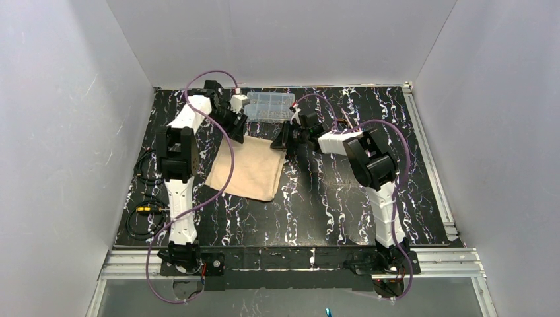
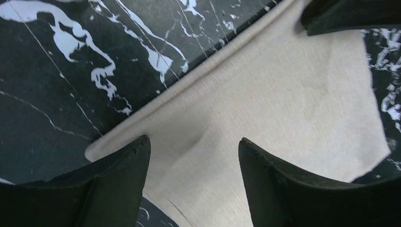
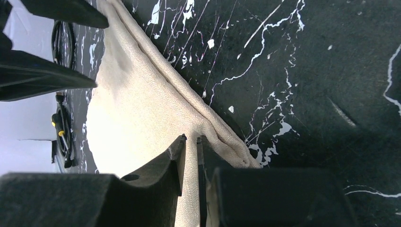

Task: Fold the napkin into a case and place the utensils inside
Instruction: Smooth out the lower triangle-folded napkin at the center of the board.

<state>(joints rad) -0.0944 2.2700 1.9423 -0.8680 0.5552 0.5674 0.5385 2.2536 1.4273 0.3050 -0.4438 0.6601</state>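
In front of the box's left end, the left gripper hangs low over the napkin. Its jaws are apart, with bare cloth between them and nothing gripped. The napkin lies flat on the counter just in front of the box, a squarish tan pad that looks doubled along one edge. In front of the box's right end, the right gripper has its jaws pinched together on the napkin's border, and the cloth runs up between them.

My worry is that pinch. It takes only the very edge, so a pull could slip it free. It might also lift one layer and leave the other behind, which would open the fold. With the left jaws holding nothing, any tug from the right could drag the whole cloth away from the box instead of folding it.

I see utensils to the right of the box, behind the right arm. From above, the two grippers cover the napkin's edge nearest the box. I can't tell how many layers the right jaws hold.
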